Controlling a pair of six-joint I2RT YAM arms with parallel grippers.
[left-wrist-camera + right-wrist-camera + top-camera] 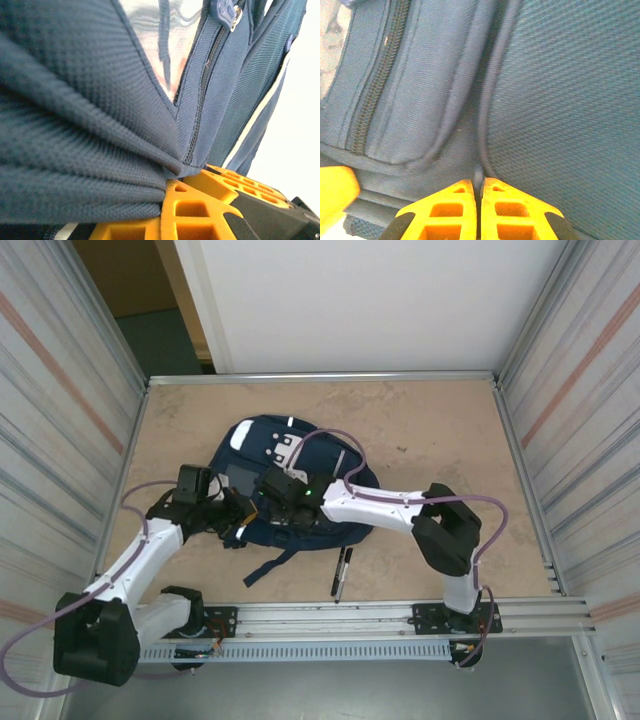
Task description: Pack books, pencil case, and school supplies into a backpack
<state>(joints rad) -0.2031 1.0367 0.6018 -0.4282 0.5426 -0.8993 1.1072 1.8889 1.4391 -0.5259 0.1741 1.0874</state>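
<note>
The navy backpack (300, 455) lies flat in the middle of the table, white patches facing up. My left gripper (236, 516) is at its near-left edge, and in the left wrist view this gripper (175, 176) is shut on a bunched fold of navy fabric beside a zipper (202, 95). My right gripper (276, 498) is over the bag's near side, and in the right wrist view this gripper (481, 181) is shut on a thin dark fabric edge. Two black pens (341, 572) lie on the table near the front rail. The book, pencil case and blue-white box are out of view.
A dark strap (272, 566) trails from the backpack toward the front rail (400, 612). Metal walls close in the table on both sides. A pale, blue-marked surface (155, 35) shows in the gap of the fabric; what it is cannot be told.
</note>
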